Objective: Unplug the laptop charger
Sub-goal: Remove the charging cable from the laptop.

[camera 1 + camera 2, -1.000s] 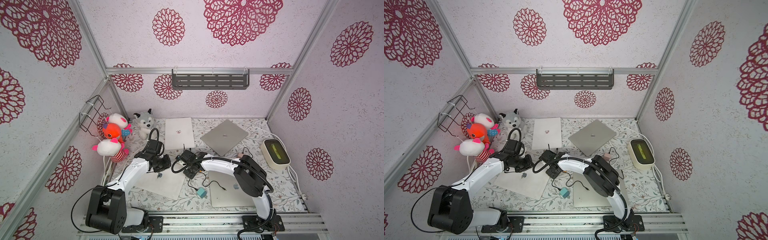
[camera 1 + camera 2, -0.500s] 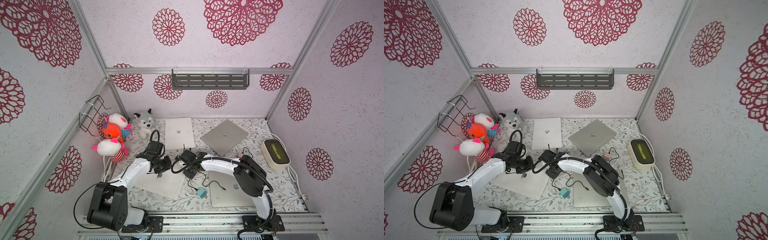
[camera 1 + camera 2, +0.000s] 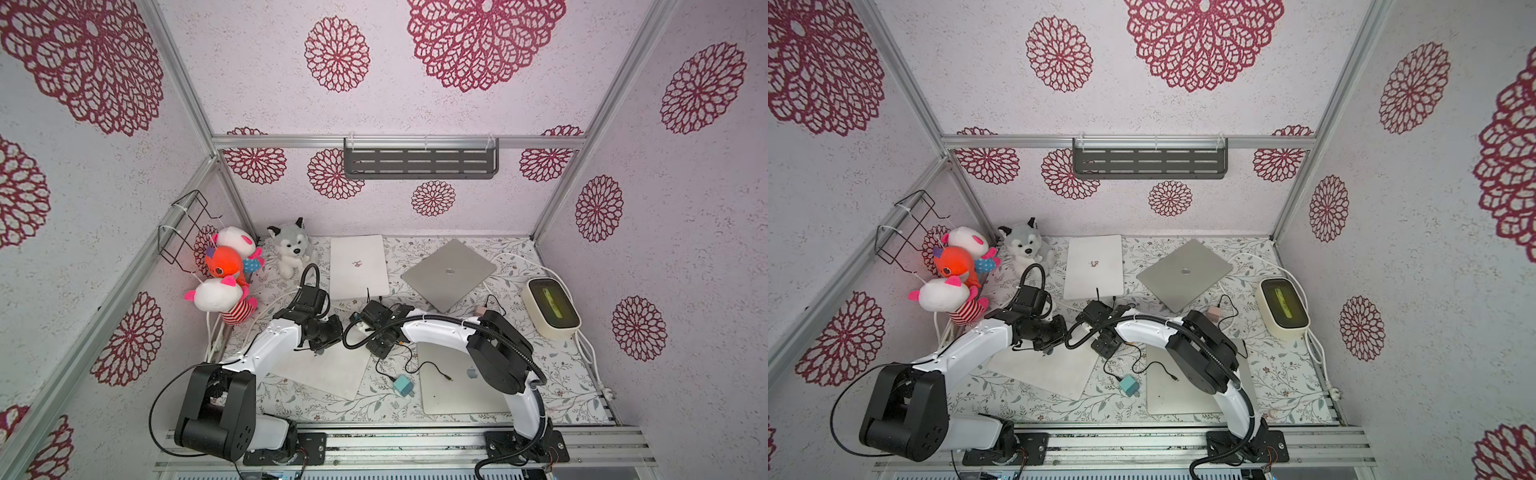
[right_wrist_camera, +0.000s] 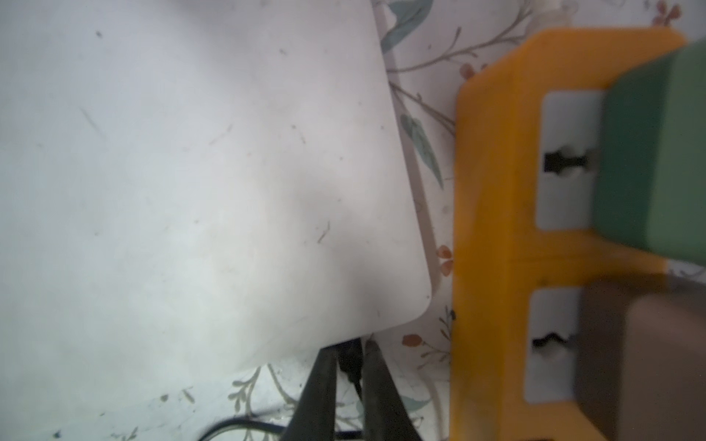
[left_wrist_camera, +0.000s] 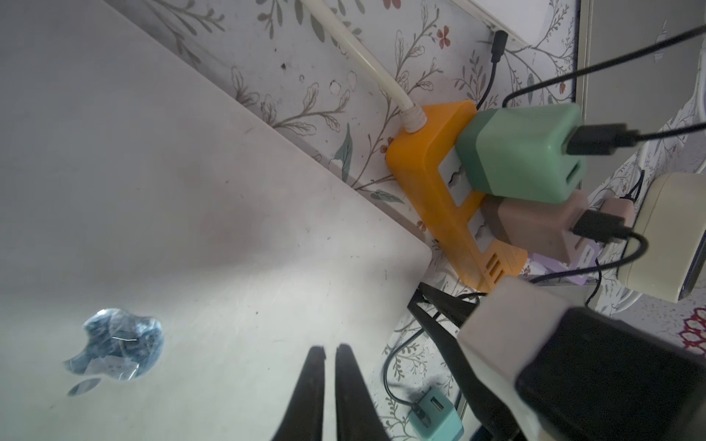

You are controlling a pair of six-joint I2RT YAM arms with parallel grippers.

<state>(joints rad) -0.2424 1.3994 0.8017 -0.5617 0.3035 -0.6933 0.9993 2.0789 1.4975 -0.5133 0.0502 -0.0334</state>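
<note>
A white laptop (image 4: 191, 172) with an apple logo (image 5: 114, 347) lies closed on the flowered table. My right gripper (image 4: 351, 347) is part open around the black charger plug (image 4: 351, 362), which sits against the laptop's edge near its corner. How deep the plug sits is hidden. The plug's thin black cable (image 4: 237, 424) trails over the table. My left gripper (image 5: 330, 349) is shut and empty, with its tips over the laptop lid. In both top views the left gripper (image 3: 319, 350) (image 3: 1048, 349) and the right gripper (image 3: 382, 349) (image 3: 1106, 351) stand at the same laptop (image 3: 328, 370) (image 3: 1050, 370).
An orange power strip (image 5: 431, 183) lies right beside the laptop corner, with a green adapter (image 5: 523, 152) and a brown adapter (image 5: 542, 233) plugged in. A teal adapter (image 3: 401, 386) lies loose. Other laptops (image 3: 457, 386) (image 3: 359, 266) (image 3: 449, 274), plush toys (image 3: 220, 266) and a cream box (image 3: 550, 307) surround them.
Almost nothing has changed: the left arm has shifted slightly over the lid, and the right gripper stays at the laptop's edge on the plug.
</note>
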